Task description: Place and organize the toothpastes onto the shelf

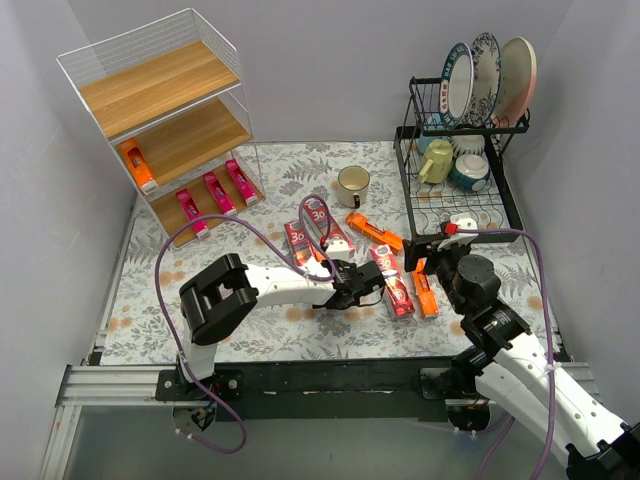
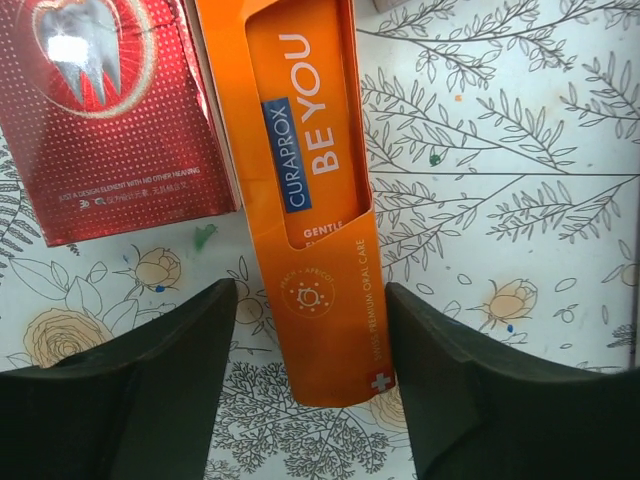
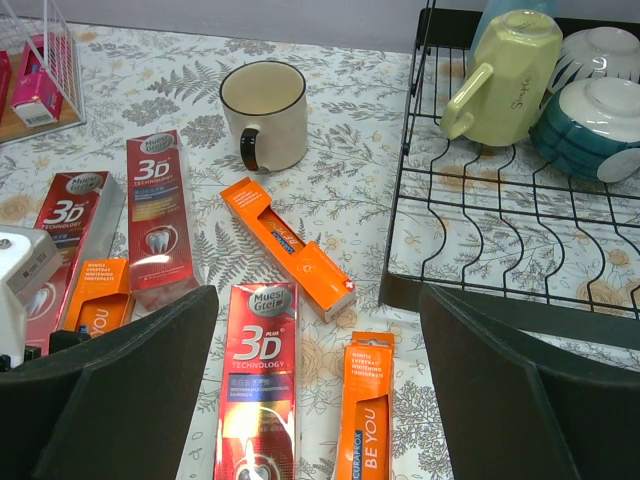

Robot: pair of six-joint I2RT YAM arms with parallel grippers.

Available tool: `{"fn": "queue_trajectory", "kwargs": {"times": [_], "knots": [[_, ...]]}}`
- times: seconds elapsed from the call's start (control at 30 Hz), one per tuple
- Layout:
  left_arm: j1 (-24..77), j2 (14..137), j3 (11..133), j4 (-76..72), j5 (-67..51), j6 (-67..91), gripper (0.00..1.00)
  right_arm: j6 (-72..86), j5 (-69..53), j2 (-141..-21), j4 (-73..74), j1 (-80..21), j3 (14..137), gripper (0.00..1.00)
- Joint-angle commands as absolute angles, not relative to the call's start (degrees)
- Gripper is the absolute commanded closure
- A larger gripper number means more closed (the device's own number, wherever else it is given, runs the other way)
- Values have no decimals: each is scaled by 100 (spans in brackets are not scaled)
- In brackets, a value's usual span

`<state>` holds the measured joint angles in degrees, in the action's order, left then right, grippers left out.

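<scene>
My left gripper (image 1: pixel 335 278) is open and low over the table. In the left wrist view its fingers (image 2: pixel 150 390) straddle the near end of a slim orange toothpaste carton (image 2: pixel 310 200) without touching it. A dark red 3D carton (image 2: pixel 110 110) lies just left of it. My right gripper (image 1: pixel 432 255) is open and empty, hovering over another dark red 3D carton (image 3: pixel 258 390) and an orange carton (image 3: pixel 365 420). A third orange carton (image 3: pixel 290 250) lies diagonally beyond. The white-wire shelf (image 1: pixel 165 85) holds one orange carton (image 1: pixel 136 163) on its middle board and three magenta cartons (image 1: pixel 217 192) on the bottom board.
A cream mug (image 1: pixel 352 184) stands mid-table. A black wire dish rack (image 1: pixel 455 210) with plates, bowls and a yellow-green mug (image 3: pixel 505 65) stands at the right, close to my right gripper. One more dark red carton lies near the centre.
</scene>
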<state>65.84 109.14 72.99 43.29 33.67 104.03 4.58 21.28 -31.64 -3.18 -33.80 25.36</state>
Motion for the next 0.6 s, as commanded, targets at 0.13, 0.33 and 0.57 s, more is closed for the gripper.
{"fn": "queue_trajectory", "kwargs": {"times": [0.13,0.33,0.57], "knots": [[6609,10407,6821,4210,3366,10389,51,483,2224,-3138,-589,-3384,2549,10],[6609,10047,6688,4201,3322,10327,64,492,2215,-3138,-589,-3375,2549,10],[6609,9765,7127,4613,3085,10055,68,492,2215,-3094,-589,-3384,2549,10]]}}
